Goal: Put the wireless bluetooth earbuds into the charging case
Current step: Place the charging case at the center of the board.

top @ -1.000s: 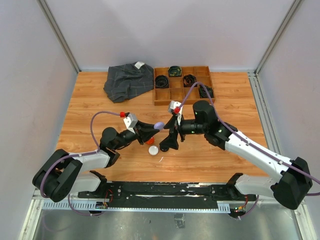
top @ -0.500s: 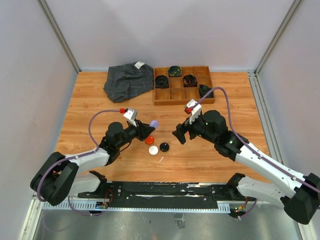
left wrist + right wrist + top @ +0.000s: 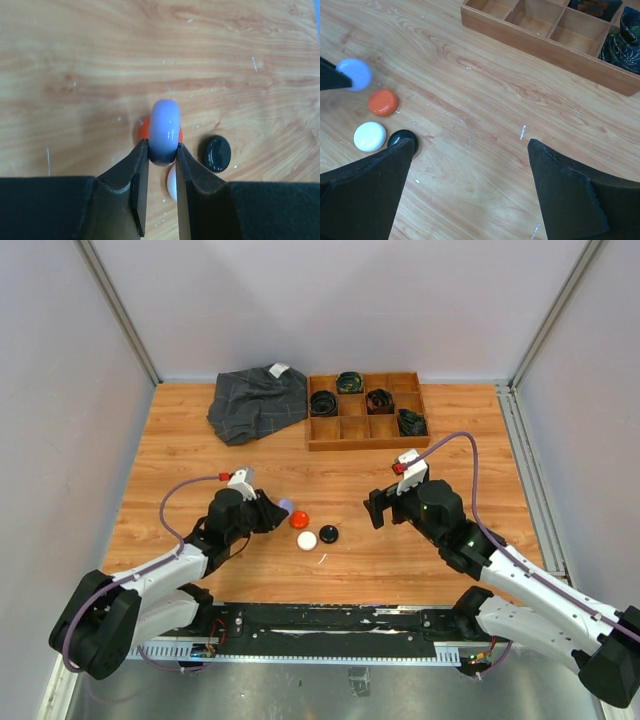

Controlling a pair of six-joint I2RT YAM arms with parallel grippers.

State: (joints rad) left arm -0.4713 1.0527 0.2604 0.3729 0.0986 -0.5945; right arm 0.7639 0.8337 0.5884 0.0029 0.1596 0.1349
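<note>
The left pincer [image 3: 161, 148] squeezed a smooth, shiny, round purple case [image 3: 165, 122] at mid-frame, while the right pincer [image 3: 470, 145] stood wide open over the streaky wooden worktop [image 3: 485, 90].

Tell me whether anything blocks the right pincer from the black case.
Nothing visible does: only bare table lies between the open right pincer and the black case; the white case and orange case sit beyond it.

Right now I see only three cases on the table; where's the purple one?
The purple case is pinched in the left gripper, close beside the orange case, left of centre in the top view.
</note>
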